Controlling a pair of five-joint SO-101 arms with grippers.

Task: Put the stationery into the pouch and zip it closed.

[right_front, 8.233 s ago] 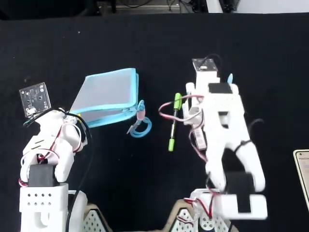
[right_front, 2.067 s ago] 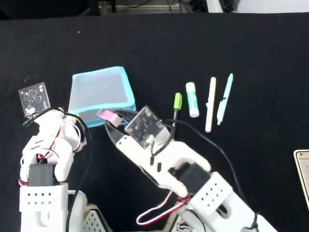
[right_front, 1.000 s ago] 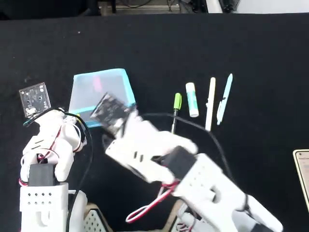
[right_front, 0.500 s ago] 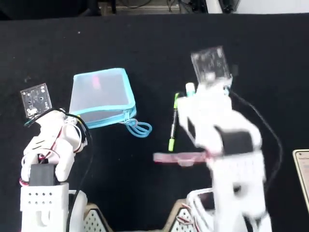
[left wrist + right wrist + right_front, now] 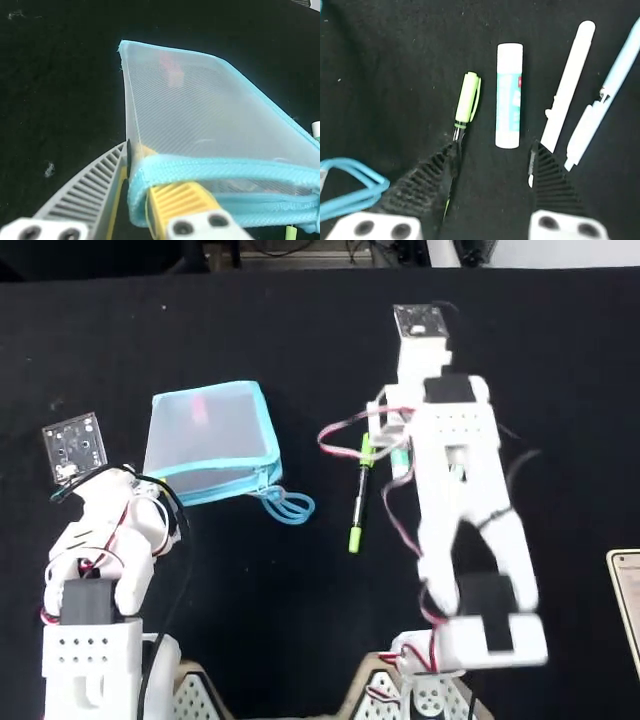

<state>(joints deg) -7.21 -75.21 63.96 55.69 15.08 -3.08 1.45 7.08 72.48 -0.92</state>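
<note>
The light-blue mesh pouch (image 5: 210, 445) lies at the left with a pink item (image 5: 197, 410) inside it. Its blue zipper loop (image 5: 286, 505) trails toward the middle. My left gripper (image 5: 136, 170) is shut on the pouch's (image 5: 200, 120) near corner. My right gripper (image 5: 493, 150) hangs open above the loose stationery, and its arm (image 5: 455, 455) covers much of that row from above. A glue stick (image 5: 509, 115) lies just beyond the gap between the jaws. A green pen (image 5: 467, 102) is beside one finger; a white pen (image 5: 567, 107) and a light-blue pen (image 5: 602, 100) are beside the other.
The table (image 5: 300, 330) is covered in black cloth. A pale card (image 5: 626, 590) pokes in at the right edge. The green pen (image 5: 357, 502) lies between the pouch's loop and the right arm.
The right arm has let go of the pink item in the pouch, then swung right and now hangs over the pens. The left arm has stayed put, and the pouch has shifted a little to the left.
</note>
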